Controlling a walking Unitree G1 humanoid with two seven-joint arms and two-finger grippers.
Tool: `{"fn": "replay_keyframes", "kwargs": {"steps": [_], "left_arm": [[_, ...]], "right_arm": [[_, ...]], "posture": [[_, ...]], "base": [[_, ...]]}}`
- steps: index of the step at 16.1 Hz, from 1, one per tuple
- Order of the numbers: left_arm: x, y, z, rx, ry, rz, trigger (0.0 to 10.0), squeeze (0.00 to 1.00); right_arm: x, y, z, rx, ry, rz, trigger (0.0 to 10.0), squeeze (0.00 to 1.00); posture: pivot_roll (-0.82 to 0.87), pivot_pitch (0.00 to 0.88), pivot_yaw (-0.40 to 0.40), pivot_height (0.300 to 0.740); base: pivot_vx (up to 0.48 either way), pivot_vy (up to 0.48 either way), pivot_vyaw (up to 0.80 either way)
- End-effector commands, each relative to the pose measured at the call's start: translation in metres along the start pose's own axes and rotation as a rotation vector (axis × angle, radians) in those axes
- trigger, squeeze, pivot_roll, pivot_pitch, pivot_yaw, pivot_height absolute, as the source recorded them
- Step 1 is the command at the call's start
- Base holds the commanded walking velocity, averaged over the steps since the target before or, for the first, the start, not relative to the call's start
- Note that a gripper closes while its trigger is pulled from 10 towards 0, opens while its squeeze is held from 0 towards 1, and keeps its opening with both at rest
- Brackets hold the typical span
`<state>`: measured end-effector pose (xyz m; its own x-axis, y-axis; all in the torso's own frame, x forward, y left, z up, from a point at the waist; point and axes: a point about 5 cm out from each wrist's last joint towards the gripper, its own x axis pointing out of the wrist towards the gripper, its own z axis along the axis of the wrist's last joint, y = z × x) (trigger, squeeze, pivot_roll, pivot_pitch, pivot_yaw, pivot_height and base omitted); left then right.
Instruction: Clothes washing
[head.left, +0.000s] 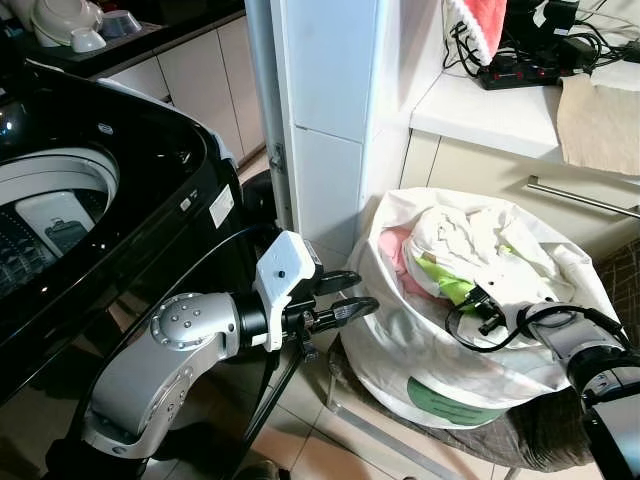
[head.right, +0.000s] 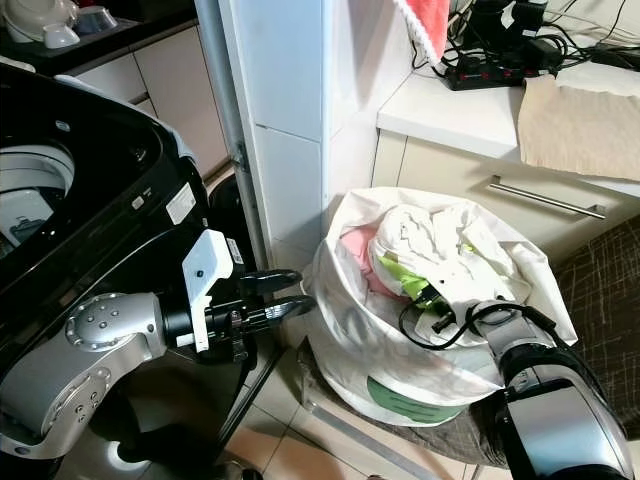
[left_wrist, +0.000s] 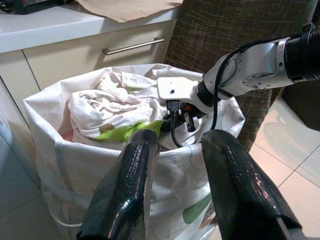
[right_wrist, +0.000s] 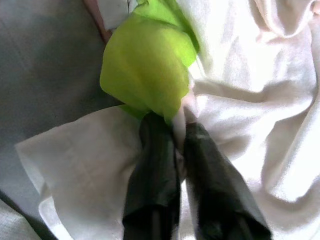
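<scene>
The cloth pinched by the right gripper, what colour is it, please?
White cloth beside a lime-green patch, clearest in the right wrist view.

One laundry bag, one washing machine, two grippers.

There was one white laundry bag (head.left: 440, 370), one black washing machine (head.left: 120, 190), two grippers, the left gripper (head.left: 345, 296) and the right gripper (right_wrist: 172, 145), one power strip (head.left: 515, 72), and one drawer handle (head.left: 585, 198).

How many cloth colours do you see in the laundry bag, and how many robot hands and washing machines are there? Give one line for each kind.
Cloth colours in the laundry bag: 3: white cloth, green cloth, pink cloth
Robot hands: 2: left hand open beside the bag, right hand shut on the cloth
Washing machines: 1
Total: 6
</scene>
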<state>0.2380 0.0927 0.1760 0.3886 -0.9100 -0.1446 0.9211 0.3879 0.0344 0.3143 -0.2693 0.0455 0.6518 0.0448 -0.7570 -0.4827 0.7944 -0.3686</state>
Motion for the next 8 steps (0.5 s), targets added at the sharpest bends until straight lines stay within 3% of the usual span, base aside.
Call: {"fn": "replay_keyframes", "kwargs": {"steps": [1,5,7,8], "left_arm": [[-0.002,0.002,0.003,0.005,-0.008,0.004,10.0,0.0],[-0.001,0.004,0.004,0.02,-0.02,0.027,10.0,0.0],[-0.002,0.012,0.015,0.053,-0.104,0.106,10.0,0.0],[-0.002,0.014,0.019,0.064,-0.132,0.127,10.0,0.0]], "right_arm": [[-0.003,-0.007,0.007,0.0,-0.009,-0.002,0.0,0.0],[-0.01,-0.017,0.01,0.004,-0.034,0.05,0.0,0.0],[-0.028,-0.037,0.033,0.159,-0.206,0.156,0.0,0.0],[-0.034,-0.042,0.041,0.189,-0.261,0.176,0.0,0.0]], "posture": [[-0.01,0.005,0.058,0.74],[-0.02,0.0,0.052,0.74],[-0.02,0.0,0.049,0.74],[-0.02,0.0,0.049,0.74]], "base": [[0.0,0.0,0.0],[0.0,0.0,0.0],[0.0,0.0,0.0],[0.0,0.0,0.0]]}}
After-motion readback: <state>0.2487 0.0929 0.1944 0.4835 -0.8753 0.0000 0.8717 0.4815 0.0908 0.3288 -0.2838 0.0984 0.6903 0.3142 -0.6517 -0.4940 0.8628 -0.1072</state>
